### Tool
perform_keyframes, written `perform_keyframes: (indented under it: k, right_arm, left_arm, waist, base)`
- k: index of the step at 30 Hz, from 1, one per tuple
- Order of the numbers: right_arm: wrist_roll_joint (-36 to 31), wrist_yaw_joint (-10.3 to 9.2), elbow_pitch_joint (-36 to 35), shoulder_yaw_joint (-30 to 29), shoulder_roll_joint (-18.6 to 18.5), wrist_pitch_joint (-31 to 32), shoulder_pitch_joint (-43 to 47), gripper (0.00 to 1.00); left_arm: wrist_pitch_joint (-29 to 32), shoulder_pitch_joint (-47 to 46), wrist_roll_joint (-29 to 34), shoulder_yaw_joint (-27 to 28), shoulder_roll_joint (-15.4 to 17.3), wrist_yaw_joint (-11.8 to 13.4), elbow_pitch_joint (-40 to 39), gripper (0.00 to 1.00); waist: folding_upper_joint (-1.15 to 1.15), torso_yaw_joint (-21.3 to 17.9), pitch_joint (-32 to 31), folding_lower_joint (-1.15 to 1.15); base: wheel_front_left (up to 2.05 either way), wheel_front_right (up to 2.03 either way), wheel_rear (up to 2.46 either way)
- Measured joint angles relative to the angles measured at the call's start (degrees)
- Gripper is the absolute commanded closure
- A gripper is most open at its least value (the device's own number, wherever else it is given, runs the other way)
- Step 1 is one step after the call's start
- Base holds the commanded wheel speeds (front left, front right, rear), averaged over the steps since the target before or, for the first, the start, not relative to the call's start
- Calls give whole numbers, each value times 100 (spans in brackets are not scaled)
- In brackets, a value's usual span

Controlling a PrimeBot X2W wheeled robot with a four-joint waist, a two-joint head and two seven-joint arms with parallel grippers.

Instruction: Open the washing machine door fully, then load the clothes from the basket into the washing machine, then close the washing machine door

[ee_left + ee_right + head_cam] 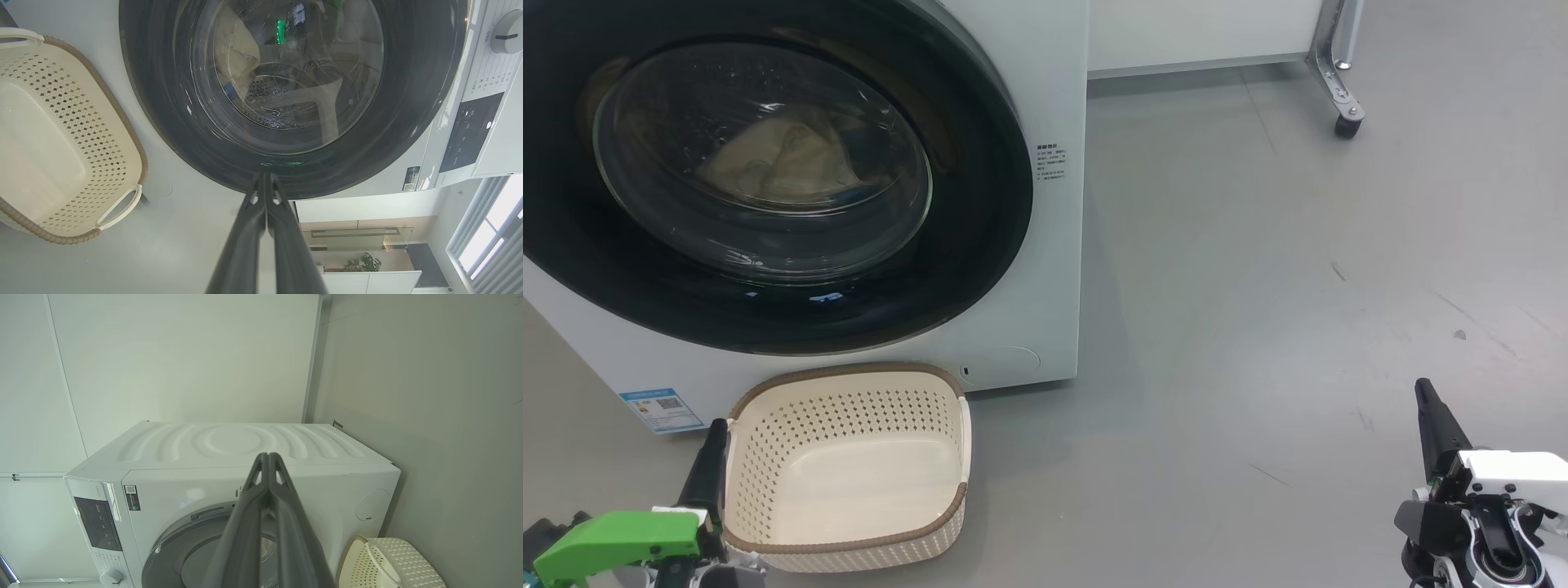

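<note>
Floor: smooth grey floor (1258, 286) in front of the robot, with pale wall panels behind and a metal leg on a caster (1347, 122) at the far right.
Left end effector: the left end effector (716, 431) has its two dark fingers pressed flat together with nothing between them. In the head view it stands just beside the basket's left end; contact cannot be told.
Right end effector: the right end effector (1424, 388) is likewise closed on nothing. It is well above bare floor, well apart from the basket and the machine.
Basket: the basket (845, 371) stands on the floor, close against the foot of the washing machine, below the door. Its bare cream bottom is in plain sight, and a white loop handle shows in both wrist views.
Door: the washing machine door (980, 245) lies closed, flush with the machine's front, its black rim ringing the clear glass bowl (866, 237).
Clothes: the clothes (784, 159) lie inside the drum, seen through the glass as a cream bundle.
Machine: the washing machine (1058, 98) is a white box with a blue label sticker (662, 408) at its lower left corner and a round flap (1005, 366) at the lower right. A dark control panel (470, 130) and a dial (506, 36) show in the left wrist view.
</note>
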Motion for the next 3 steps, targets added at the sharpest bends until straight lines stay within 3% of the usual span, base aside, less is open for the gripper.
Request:
perform_keyframes:
  k: [3]
  right_arm:
    - [-1,0,2,-1,1,0,0,100]
  left_arm:
    - [0,0,0,0,0,0,-1,100]
  waist:
    - [0,0,0,0]
  base:
    - [0,0,0]
